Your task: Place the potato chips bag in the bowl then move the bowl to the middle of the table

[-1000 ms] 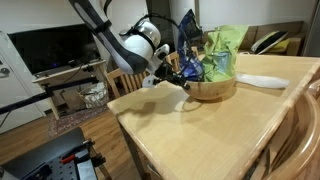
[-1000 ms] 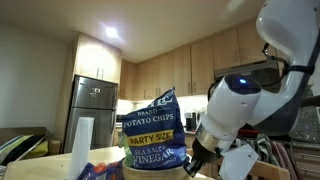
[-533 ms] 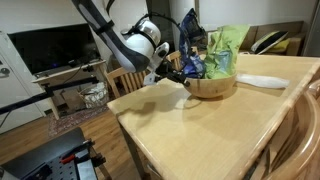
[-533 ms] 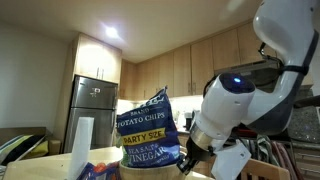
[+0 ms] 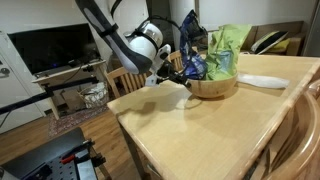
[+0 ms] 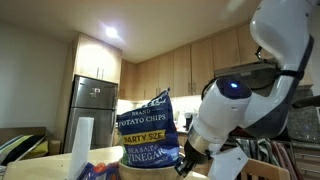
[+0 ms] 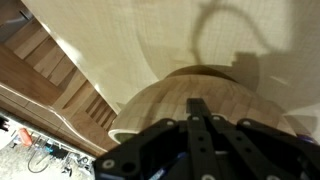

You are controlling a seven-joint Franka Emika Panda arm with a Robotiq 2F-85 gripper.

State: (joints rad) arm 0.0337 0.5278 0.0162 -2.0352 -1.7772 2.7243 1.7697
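Hand [image 5: 179, 72] shut empty against the left side of the wooden bowl [image 5: 214, 90], which is at the far part of the pale wooden surface [image 5: 200, 135], with the dark blue potato chips bag [image 5: 192, 64] standing upright in it beside light green bags [image 5: 226, 44].

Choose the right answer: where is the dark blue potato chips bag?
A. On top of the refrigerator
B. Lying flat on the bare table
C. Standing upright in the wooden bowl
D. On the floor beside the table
C: in both exterior views the potato chips bag stands upright, with its lower end inside the bowl on the table.
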